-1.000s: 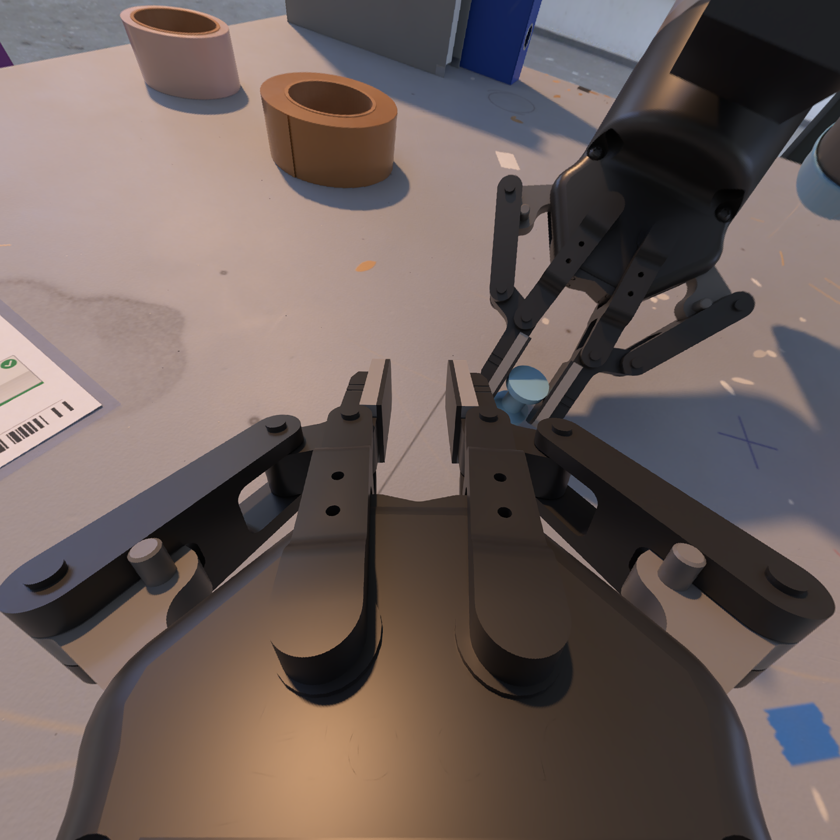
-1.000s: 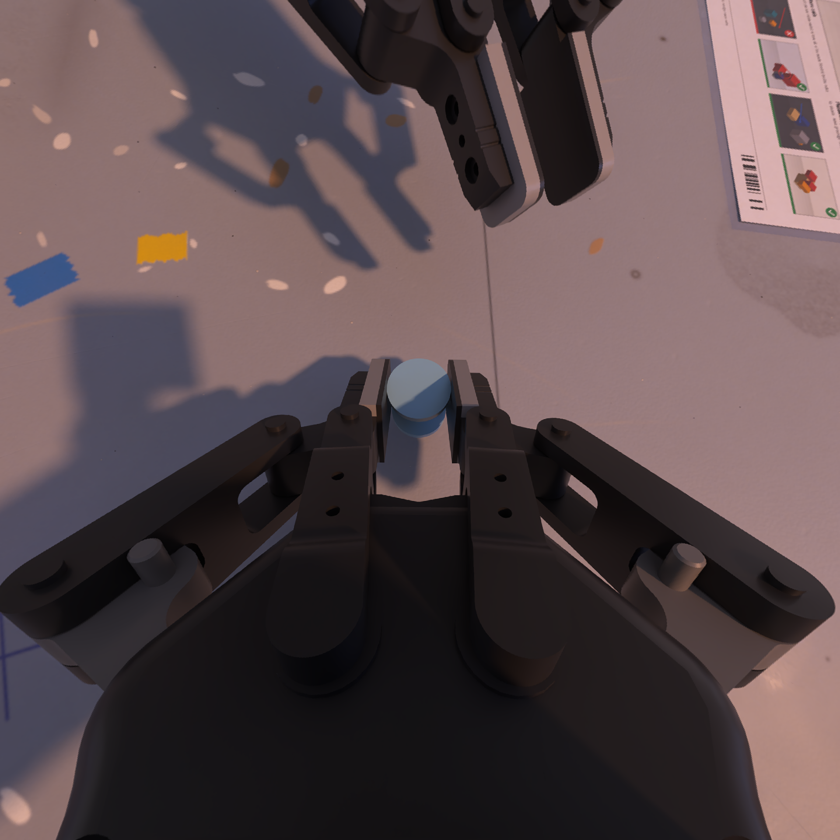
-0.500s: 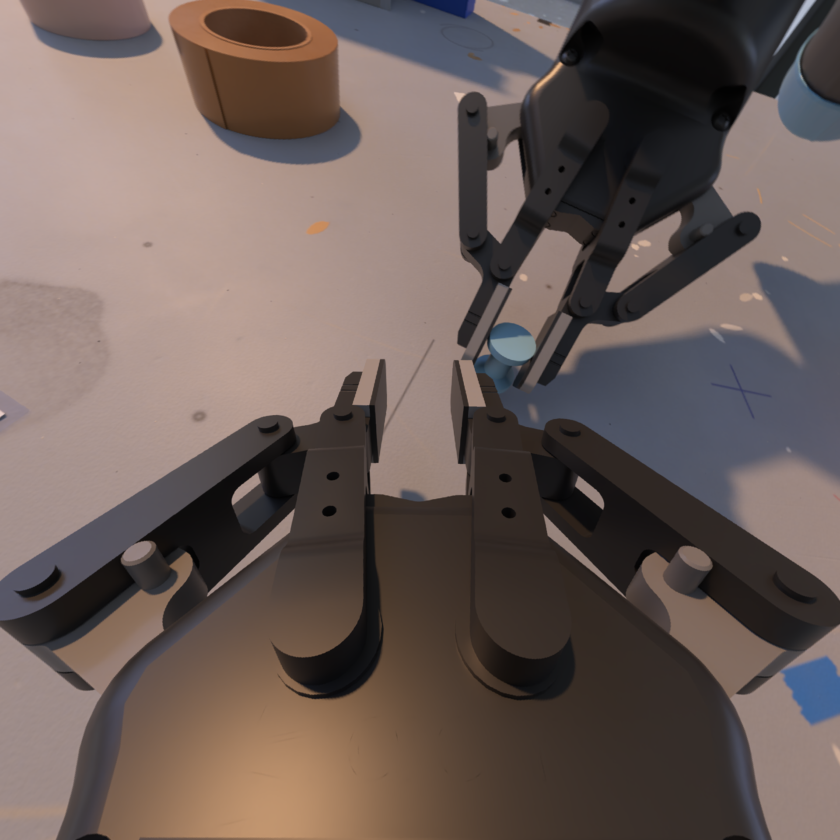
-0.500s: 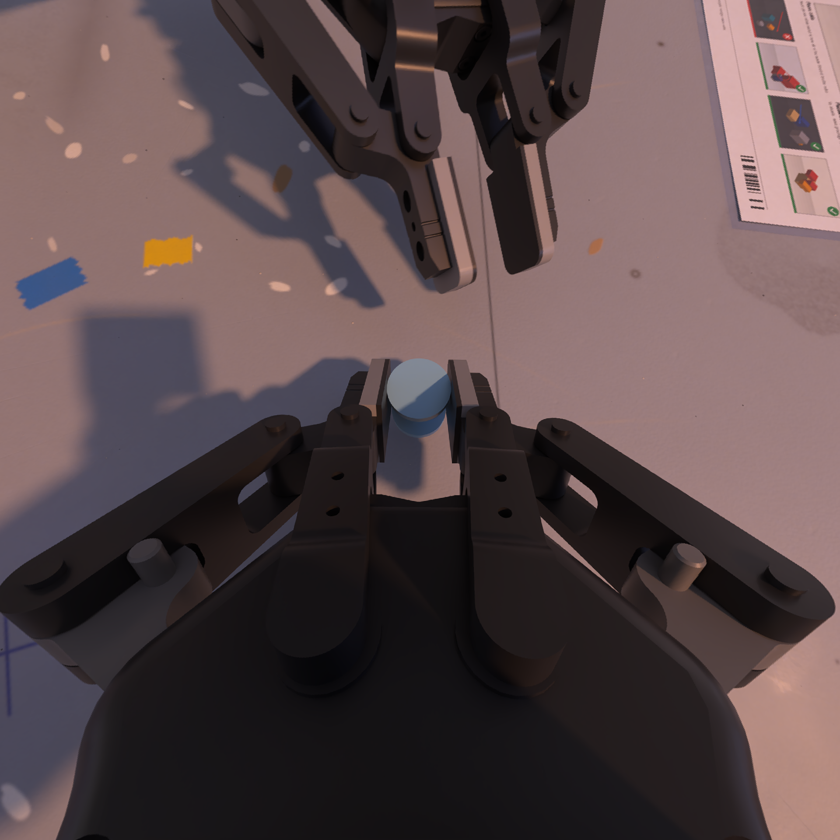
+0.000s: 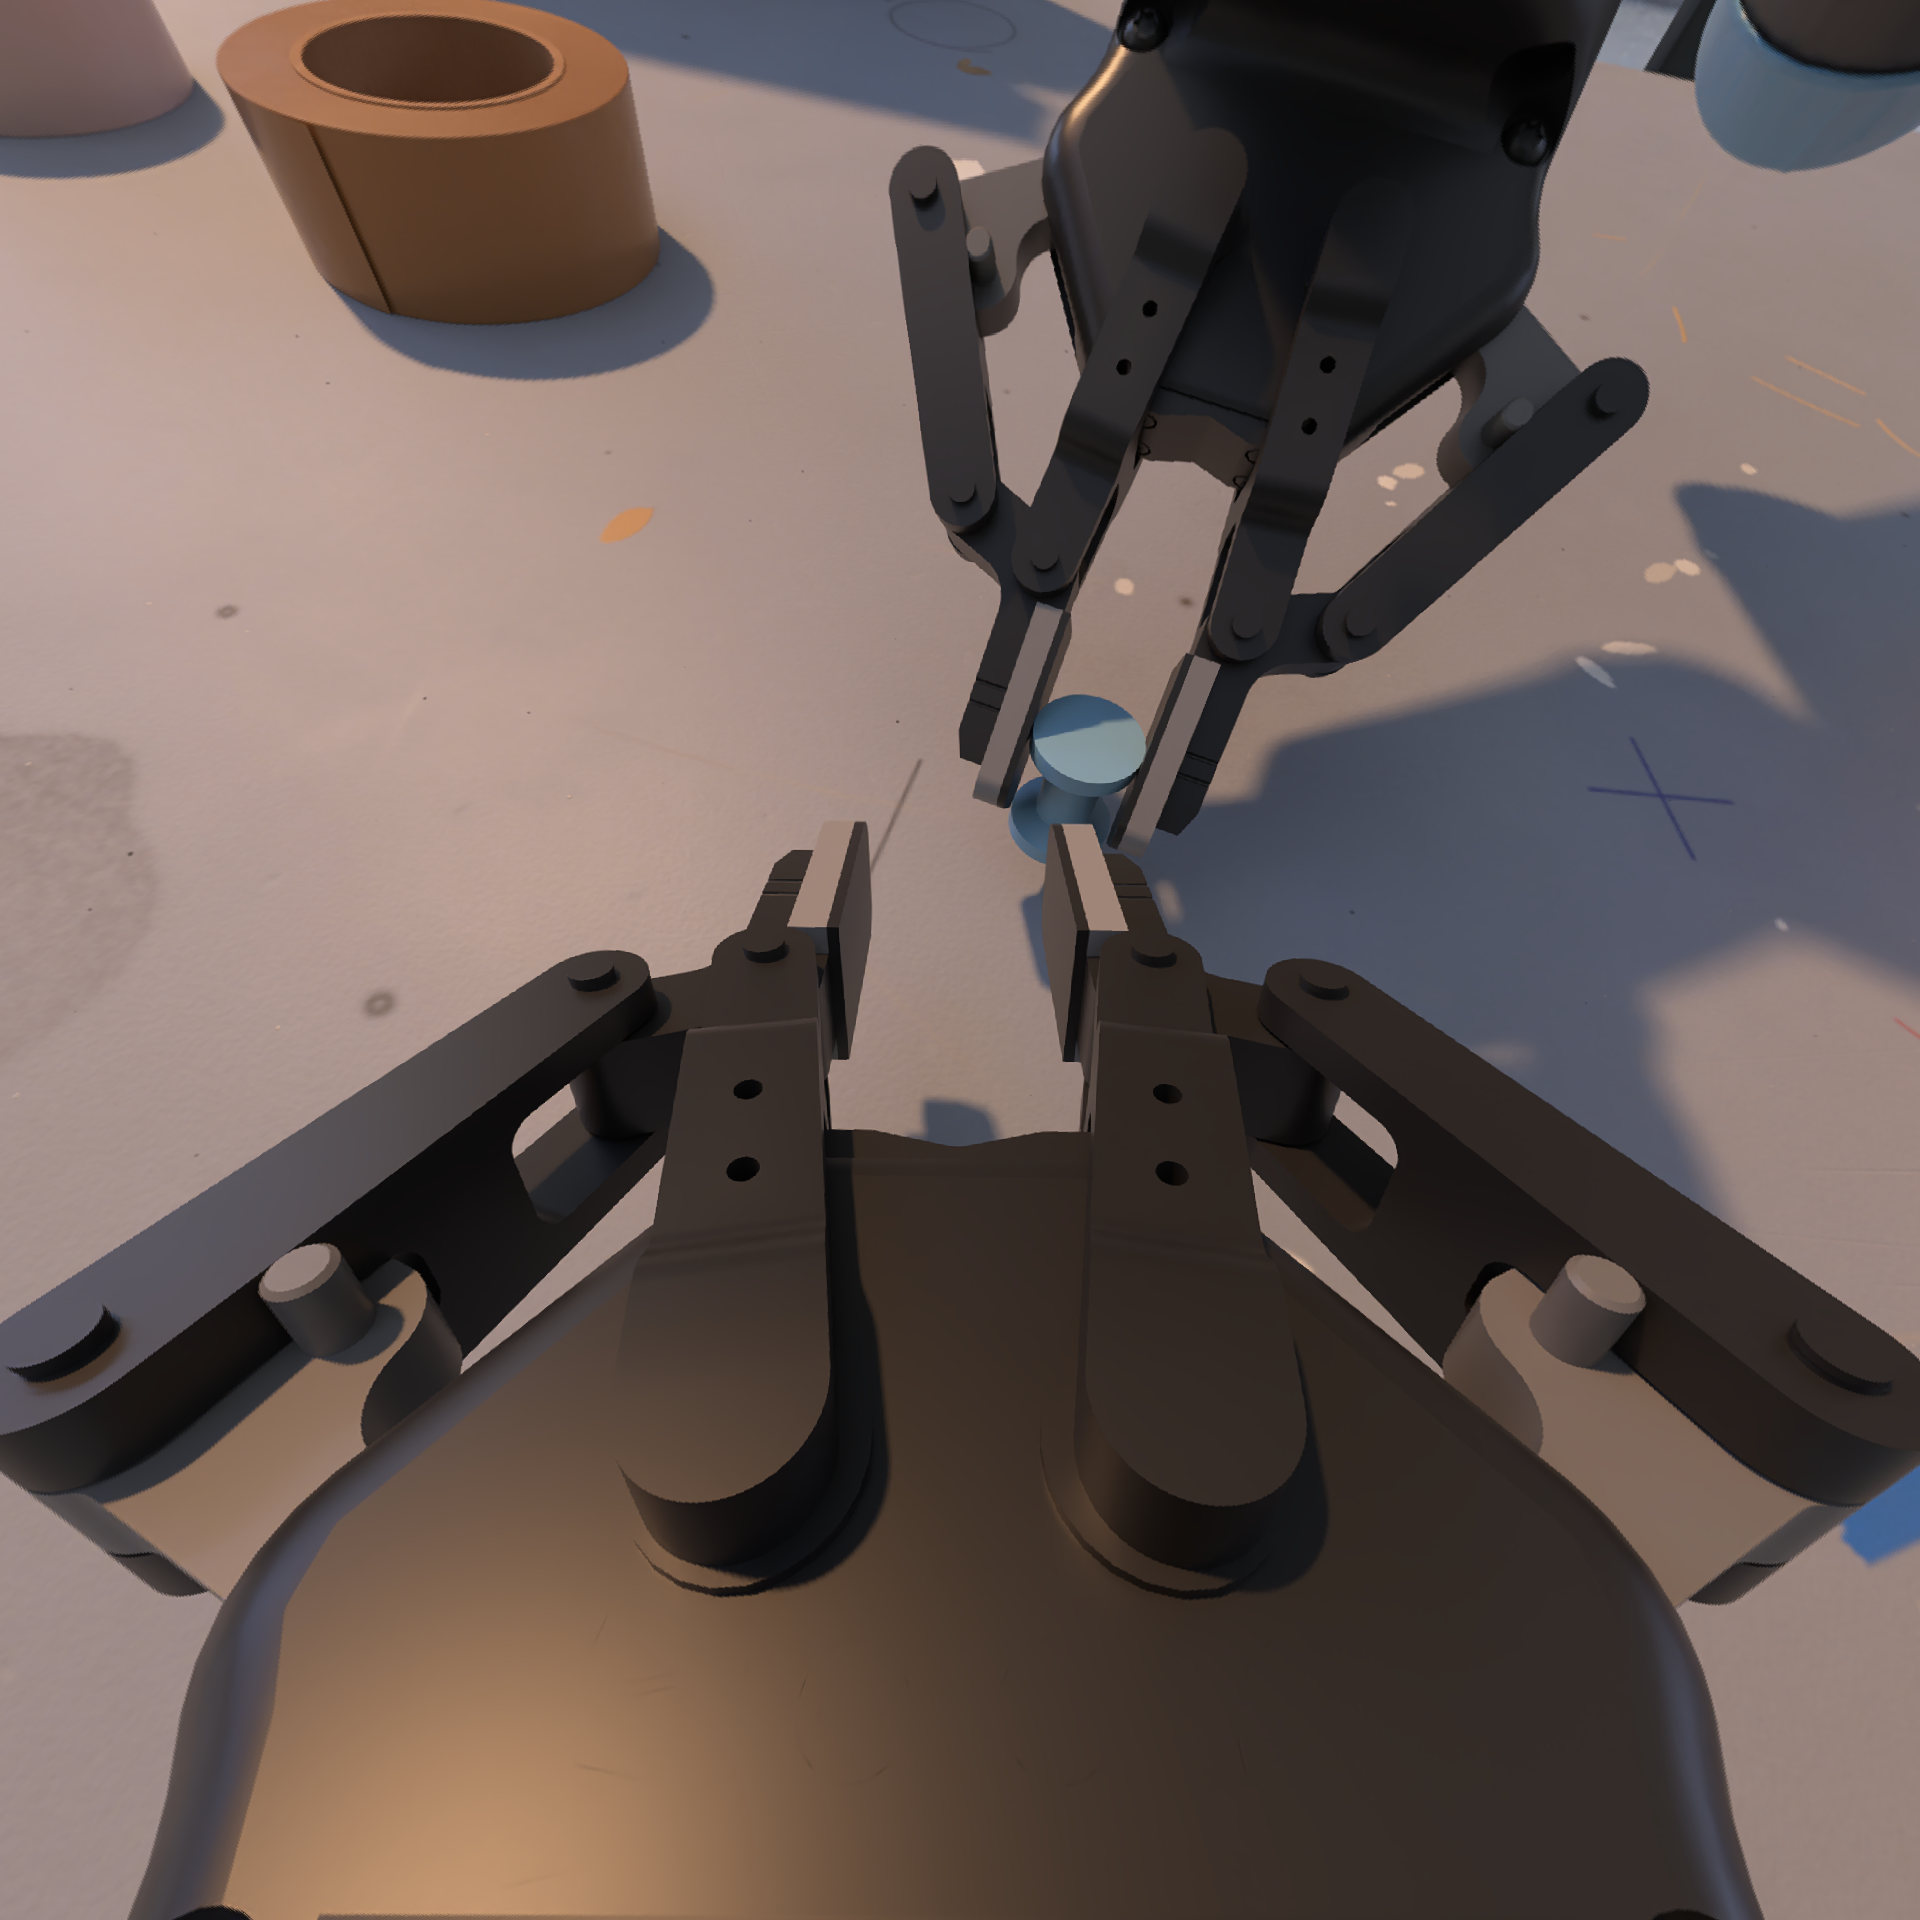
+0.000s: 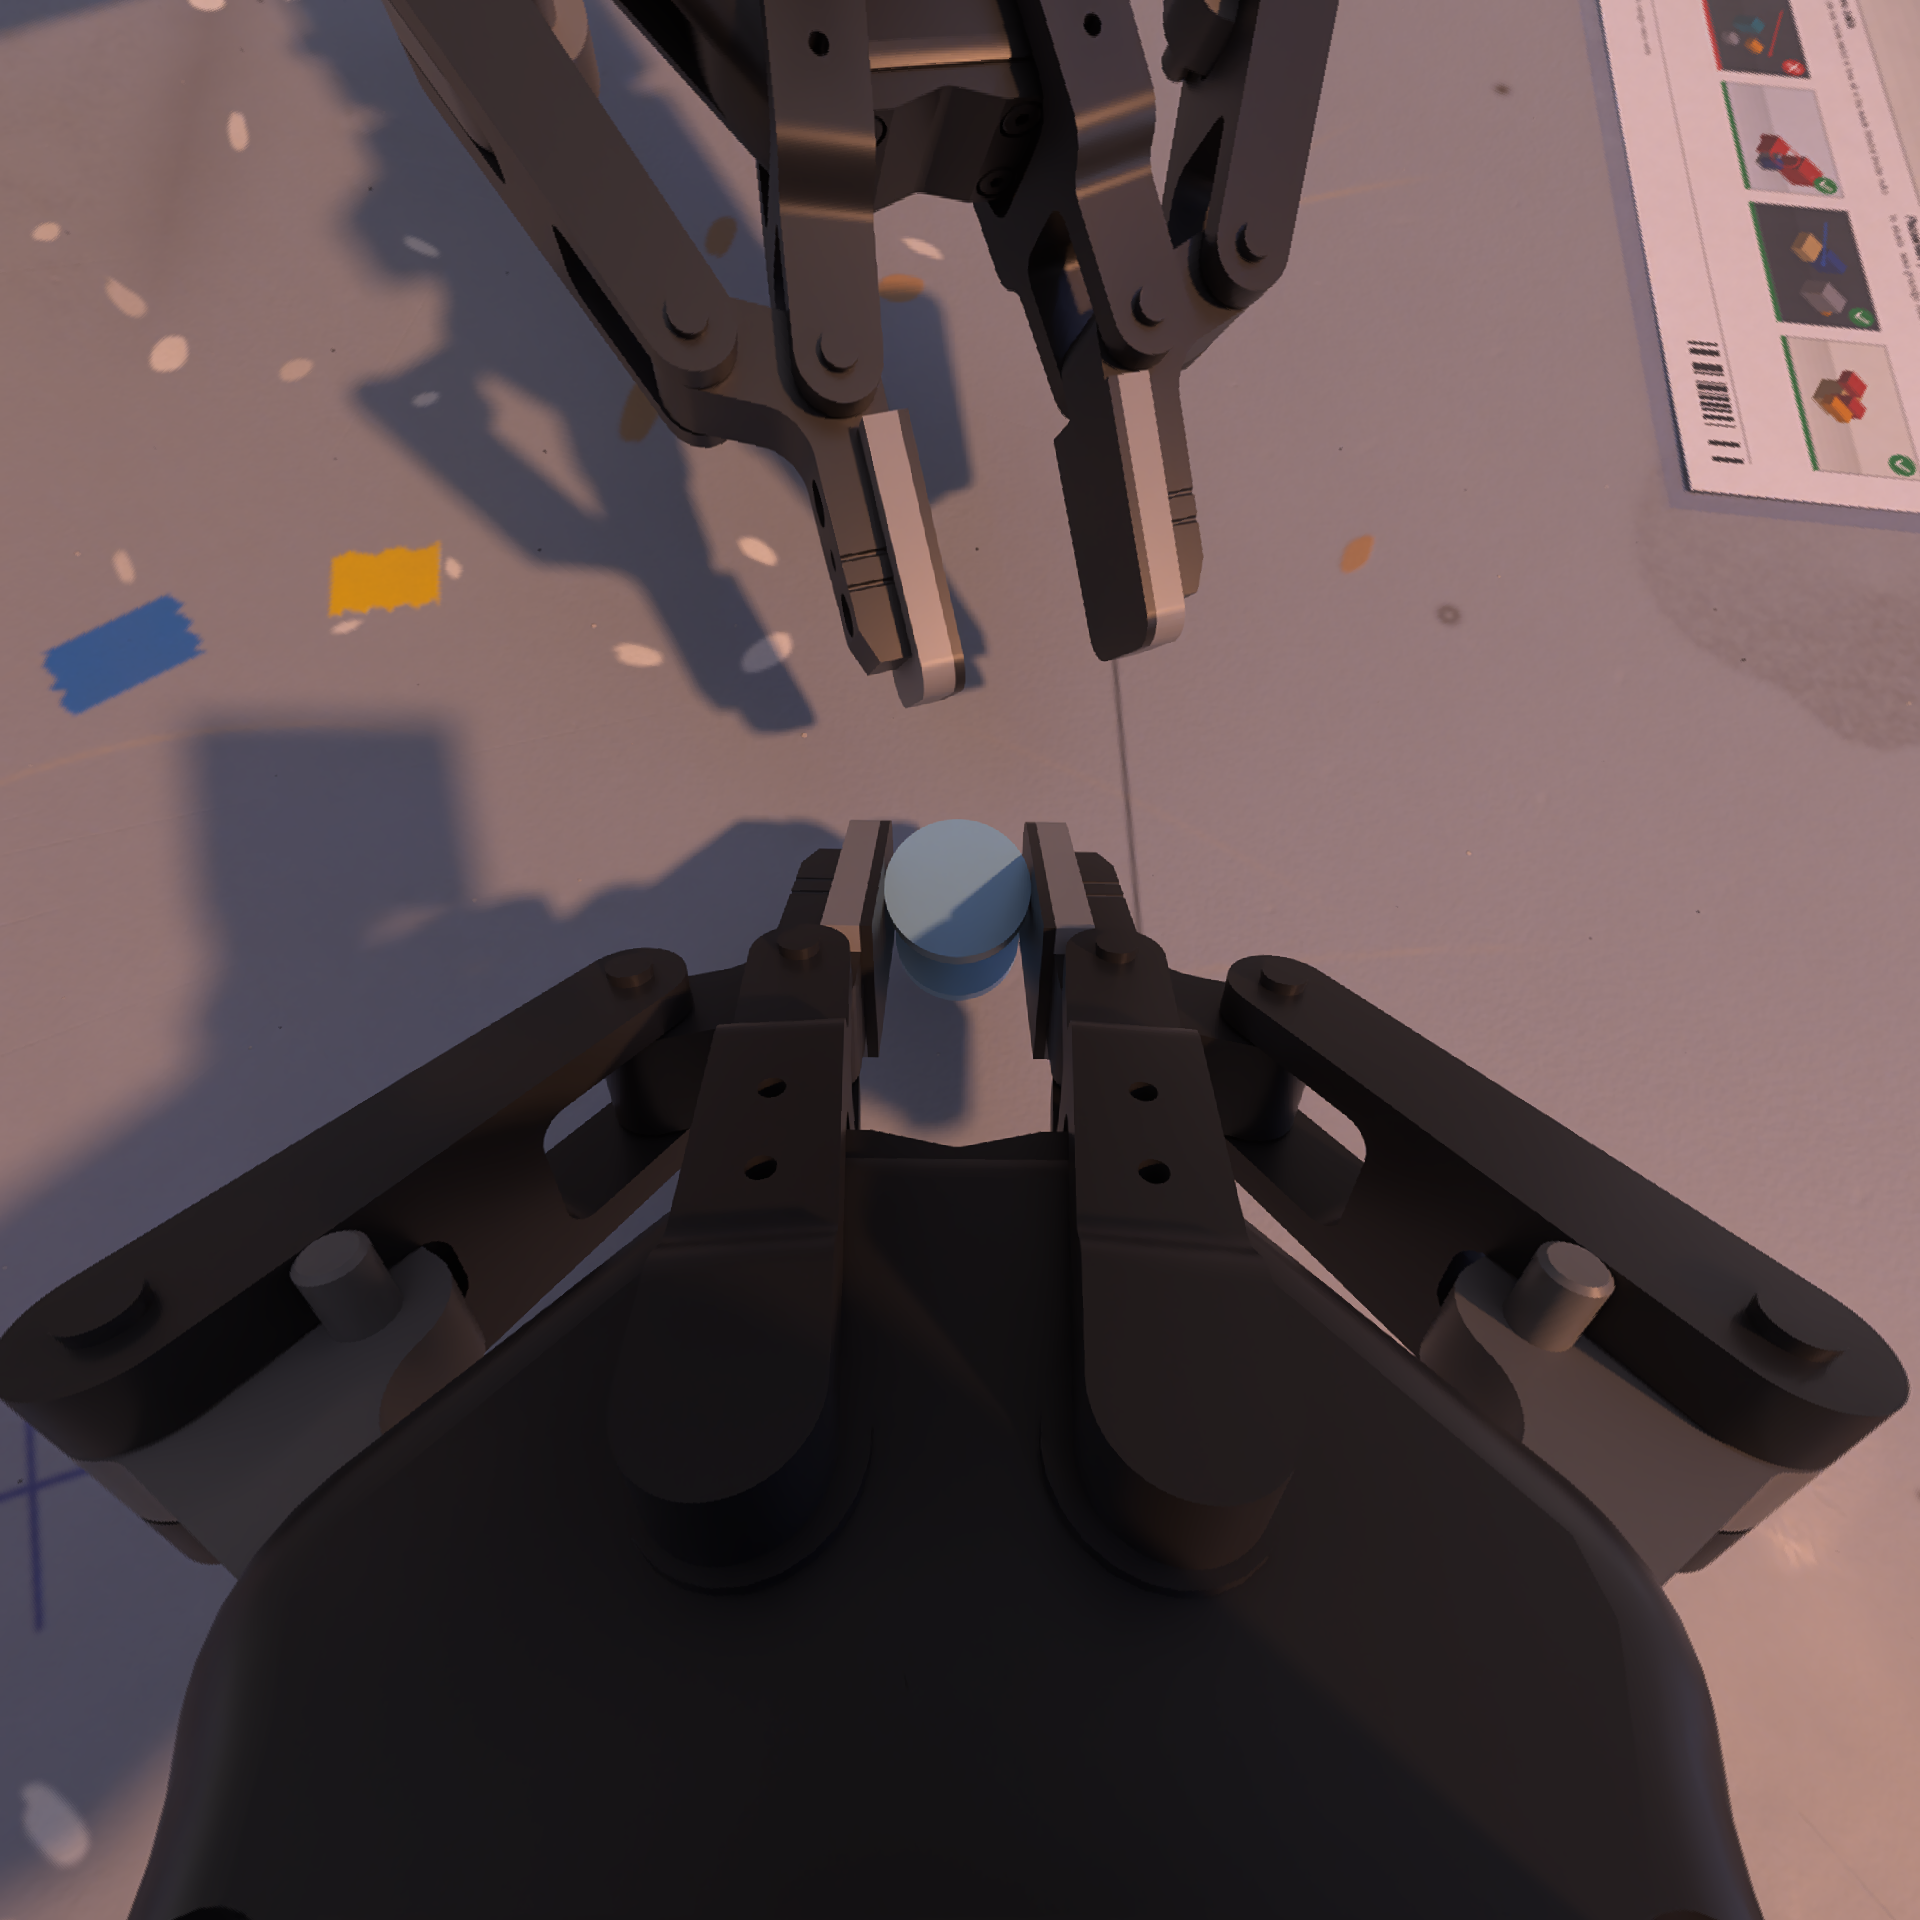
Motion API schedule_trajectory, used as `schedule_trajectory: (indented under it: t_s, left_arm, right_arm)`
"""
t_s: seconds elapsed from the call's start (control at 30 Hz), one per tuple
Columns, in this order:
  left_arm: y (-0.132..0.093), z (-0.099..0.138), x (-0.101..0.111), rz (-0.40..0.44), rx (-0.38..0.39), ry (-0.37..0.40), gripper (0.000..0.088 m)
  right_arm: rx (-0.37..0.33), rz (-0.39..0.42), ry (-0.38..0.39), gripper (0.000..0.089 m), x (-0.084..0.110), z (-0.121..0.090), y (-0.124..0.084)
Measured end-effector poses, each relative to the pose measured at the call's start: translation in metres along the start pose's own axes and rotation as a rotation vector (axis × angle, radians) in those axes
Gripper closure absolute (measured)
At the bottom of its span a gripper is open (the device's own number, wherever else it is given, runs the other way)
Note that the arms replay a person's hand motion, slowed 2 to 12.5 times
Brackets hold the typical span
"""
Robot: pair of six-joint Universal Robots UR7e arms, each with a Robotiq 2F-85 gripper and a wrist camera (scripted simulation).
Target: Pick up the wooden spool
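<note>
The spool (image 6: 954, 883) is small and pale blue, with two round flanges and a thin neck, and it stands upright. My right gripper (image 6: 956, 831) is shut on its top flange, one pad on each side. In the left wrist view the same spool (image 5: 1089, 743) sits between the right gripper's (image 5: 1070, 810) fingers, just beyond my left gripper (image 5: 956, 842). The left gripper is open with a narrow gap and holds nothing. Its right fingertip (image 5: 1081, 883) hides part of the spool's lower flange. In the right wrist view the left gripper (image 6: 1029, 655) hangs just beyond the spool.
A brown ring-shaped roll (image 5: 436, 156) and a pink one (image 5: 73, 73) stand at the far left of the grey table. A printed sheet (image 6: 1787, 260) lies flat at one side. Blue tape (image 6: 120, 649) and yellow tape (image 6: 384, 577) mark the table.
My left gripper has moved toward the spool, pointing more steeply down at the table, and its jaws have spread slightly. My right gripper stays shut on the spool in the same place.
</note>
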State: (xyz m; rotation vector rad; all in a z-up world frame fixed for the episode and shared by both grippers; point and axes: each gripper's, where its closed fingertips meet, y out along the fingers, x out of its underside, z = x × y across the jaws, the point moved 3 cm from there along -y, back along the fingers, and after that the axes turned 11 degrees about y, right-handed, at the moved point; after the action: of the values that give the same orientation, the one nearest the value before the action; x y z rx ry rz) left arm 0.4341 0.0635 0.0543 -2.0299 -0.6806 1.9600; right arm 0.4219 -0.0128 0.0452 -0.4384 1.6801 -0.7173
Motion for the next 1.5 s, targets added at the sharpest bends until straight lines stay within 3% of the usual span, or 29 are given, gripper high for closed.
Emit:
schedule_trajectory:
  t_s: [0.63,1.23,1.5]
  left_arm:
    - [0.01,0.009,0.018,-0.179,0.009,0.085,0.0569]
    - [0.012,0.007,0.019,-0.195,-0.016,0.102,0.0578]
    - [0.012,0.009,0.014,-0.157,-0.013,0.126,0.0577]
  right_arm:
    - [0.027,-0.026,-0.029,0.0672,0.002,-0.001,0.005]
    - [0.044,-0.037,-0.05,0.0672,0.003,0.0,0.005]
    - [0.049,-0.036,-0.066,0.0672,0.003,-0.001,0.005]
